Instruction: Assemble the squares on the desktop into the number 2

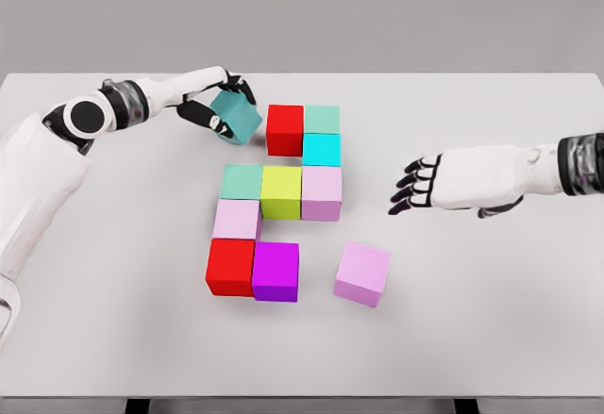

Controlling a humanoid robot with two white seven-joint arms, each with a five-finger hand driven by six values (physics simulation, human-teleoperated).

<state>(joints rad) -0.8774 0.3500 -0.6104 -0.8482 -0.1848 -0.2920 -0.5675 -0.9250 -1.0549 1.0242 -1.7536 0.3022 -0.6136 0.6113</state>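
Left hand [209, 103] is clamped on a teal cube [236, 117], dark fingers [194, 112] wrapped over its left and top edges. The cube is tilted, one corner pointing down toward the white tabletop [491, 320], and sits just left of the top red cube [285, 130]; touching or not, I cannot tell.

That red cube begins the far row, with a mint-green cube [322, 119] on its right. Nearer, under the mint one, there's a cyan cube [321, 149]. Then the middle row, running left to right: pale green cube [243, 182], yellow-green cube [281, 192], pale pink cube [322, 192]. Below the pale green one sits a second pale pink cube [236, 219], and the near row has a second red cube [230, 266] with a magenta cube [276, 271] pressed beside it.

A loose lilac cube [362, 273] lies right of the magenta one, apart from it and slightly rotated.

Over on the right, the right hand [453, 180] hovers above the table, fingers loosely spread, holding nothing, fingertips pointing left toward the blocks.
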